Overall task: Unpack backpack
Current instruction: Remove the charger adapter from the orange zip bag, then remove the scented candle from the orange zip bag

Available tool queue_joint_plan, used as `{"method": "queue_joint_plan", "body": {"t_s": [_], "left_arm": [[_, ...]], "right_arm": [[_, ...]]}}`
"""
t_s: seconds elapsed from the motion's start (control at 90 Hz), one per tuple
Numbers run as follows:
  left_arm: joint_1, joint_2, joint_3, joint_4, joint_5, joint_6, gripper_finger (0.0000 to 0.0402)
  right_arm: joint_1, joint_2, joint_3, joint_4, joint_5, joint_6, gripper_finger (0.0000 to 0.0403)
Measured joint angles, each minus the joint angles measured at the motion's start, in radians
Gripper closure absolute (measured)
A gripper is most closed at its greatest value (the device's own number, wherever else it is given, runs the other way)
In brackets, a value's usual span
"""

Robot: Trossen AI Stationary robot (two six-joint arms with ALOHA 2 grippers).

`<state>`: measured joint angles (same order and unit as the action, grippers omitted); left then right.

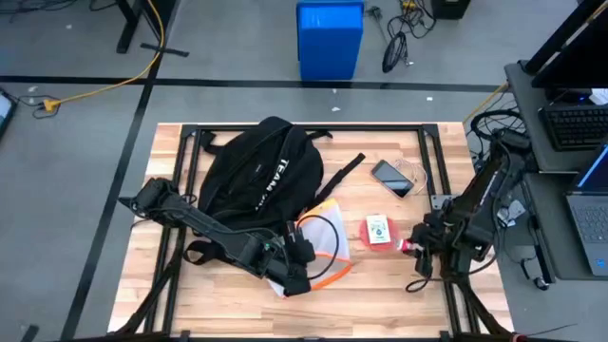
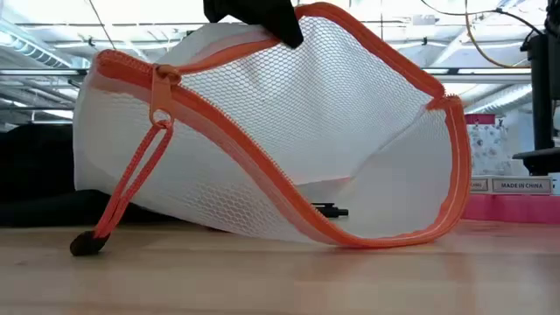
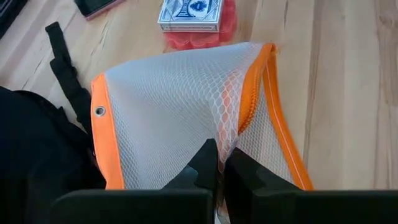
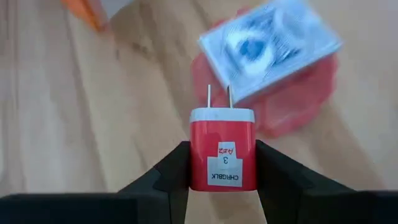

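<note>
Orange-edged mesh pouch (image 3: pixel 180 106) in left jaws (image 3: pixel 219 163)

A robotics lab or workshop. Grey floor with loose cables (image 1: pixel 95 90) at upper left. Laptop (image 1: pixel 591 214) and keyboard (image 1: pixel 578 124) crowd a side desk at right.

Large black soft fabric backpack (image 1: pixel 261 171) with white lettering lies on the light wooden slatted table (image 1: pixel 380 285), toward its far left. Left gripper (image 1: pixel 296 275) sits at the near edge of a white mesh pouch with orange trim (image 1: pixel 321 249) — just beside the backpack. Right gripper (image 1: pixel 415 247) is close beside a small blue and white box (image 1: pixel 379 231); a red item shows at its tip. A dark flat smartphone (image 1: pixel 391 178) lies farther back — apart from both
</note>
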<state>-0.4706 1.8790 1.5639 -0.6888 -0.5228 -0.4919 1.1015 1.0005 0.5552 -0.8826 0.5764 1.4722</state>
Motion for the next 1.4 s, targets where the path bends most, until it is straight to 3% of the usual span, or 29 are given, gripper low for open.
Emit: {"method": "queue_joint_plan", "body": {"t_s": [0.211, 0.556, 0.856, 1.4], "left_arm": [[0.001, 0.000, 0.000, 0.004, -0.001, 0.000, 0.0402], [0.002, 0.000, 0.000, 0.008, -0.002, 0.001, 0.0402], [0.004, 0.000, 0.000, 0.010, -0.003, 0.000, 0.0402], [0.005, 0.000, 0.000, 0.009, -0.004, 0.001, 0.0402]], "right_arm": [[-0.018, 0.033, 0.000, 0.064, -0.016, -0.045, 0.0273], [-0.108, 0.157, 0.000, 0.040, -0.217, -0.062, 0.0273], [-0.166, 0.244, 0.000, 0.025, -0.247, -0.073, 0.0264], [-0.179, 0.236, 0.013, 0.015, -0.290, -0.145, 0.0207]]}}
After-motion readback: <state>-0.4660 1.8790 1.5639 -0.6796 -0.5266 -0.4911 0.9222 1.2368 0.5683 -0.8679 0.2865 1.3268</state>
